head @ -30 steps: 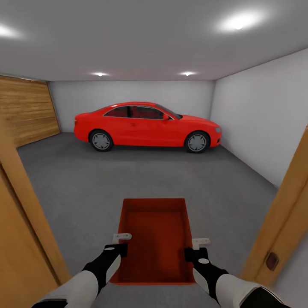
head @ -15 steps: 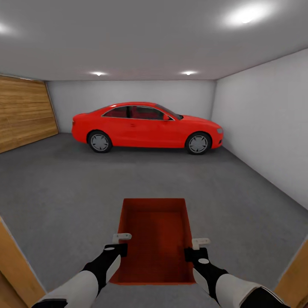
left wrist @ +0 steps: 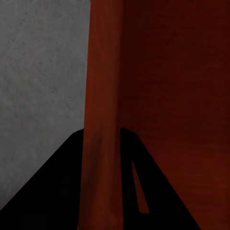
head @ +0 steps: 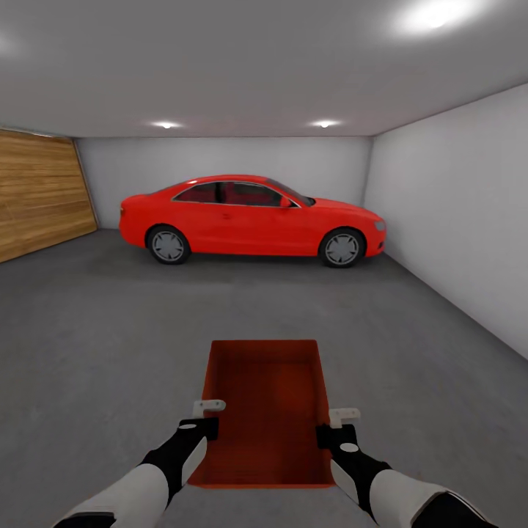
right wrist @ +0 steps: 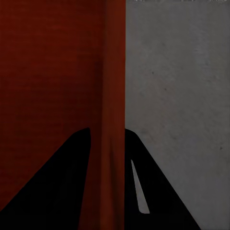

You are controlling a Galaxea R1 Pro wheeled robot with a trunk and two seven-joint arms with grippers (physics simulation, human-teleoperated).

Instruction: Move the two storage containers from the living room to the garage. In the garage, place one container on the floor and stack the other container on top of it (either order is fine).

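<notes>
We are inside the garage (head: 447, 213) now, carrying one storage container (head: 265, 411) out in front of us, level and clear of the floor (head: 103, 345). Our left hand (head: 207, 416) is pinched on the container's left wall, and the left wrist view shows that thin orange-red wall (left wrist: 103, 120) running straight between its dark fingers (left wrist: 52, 187). Our right hand (head: 334, 425) is pinched on the opposite wall, with the right wrist view showing the same thing: the wall (right wrist: 112, 120) caught between the fingers (right wrist: 158, 187), grey concrete beside it. The bin looks empty, its flat bottom bare.

Ahead, a red car (head: 249, 218) stands across the far end of the room, well apart from us, with a wooden plank-panelled door (head: 40, 194) on the left and a plain pale wall on the right. We see no second container on the floor.

We judge this to be the delivery step for one bin: the transport into the garage is done, the setting-down is not yet. Since nothing lies here to stack on, this container most likely goes on the floor as the base. The next move calls for lowering both arms together, keeping the bin level so neither wall slips from its pinch, until the bottom rests flat on the concrete, and only then spreading both hands. A spot with open floor around it would leave room to return with the other bin
</notes>
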